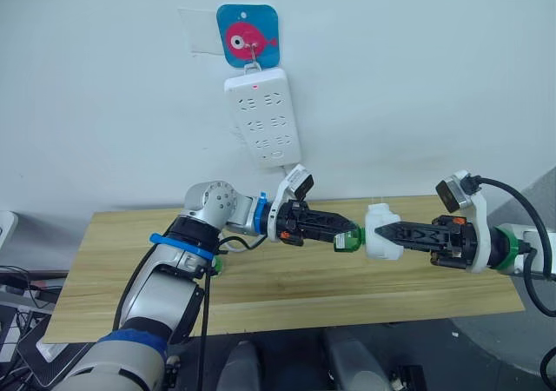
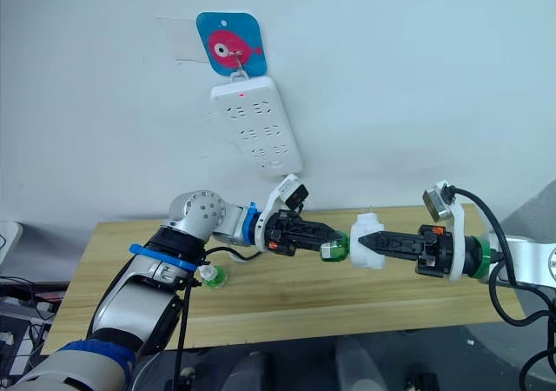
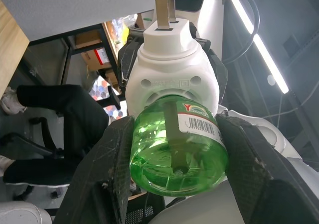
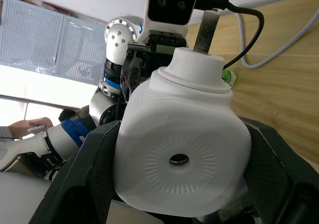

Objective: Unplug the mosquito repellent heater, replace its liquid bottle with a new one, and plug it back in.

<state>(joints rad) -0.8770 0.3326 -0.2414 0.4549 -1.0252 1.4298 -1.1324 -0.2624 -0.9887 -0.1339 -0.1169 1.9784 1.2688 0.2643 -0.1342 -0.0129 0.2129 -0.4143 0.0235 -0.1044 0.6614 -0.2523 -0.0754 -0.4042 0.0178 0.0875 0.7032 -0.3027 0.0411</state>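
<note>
Gripping the small white rounded plastic mosquito repellent heater in the right jaws, clenched around its two sides, vent ring facing back toward the wrist and the two metal prongs pointing upward. Clamping the green translucent plastic liquid bottle in the left jaws, pads pressing on opposite walls of its round belly. Meeting in mid-air above the right half of the pale wooden tabletop, nearer its far edge than its near one, with the bottle's neck sitting inside the heater's underside. Being screwed in or out, judging by the pose; not telling which from this alone.

Resting a second small green bottle on the tabletop toward its left end, just behind the left forearm. Hanging on the wall above the far edge, the tall white multi-socket power strip, its sockets all free, a red light glowing near its top.

Handling, as a guess: light, stiff and hollow, the heater's smooth curved shell likely slipping under twist, so taking it across the flatter flanks and keeping clear of the prongs. Treating the thin-walled bottle gently, squeezing low on the belly, since the wick and liquid inside are risking a spill if tipped or crushed.
</note>
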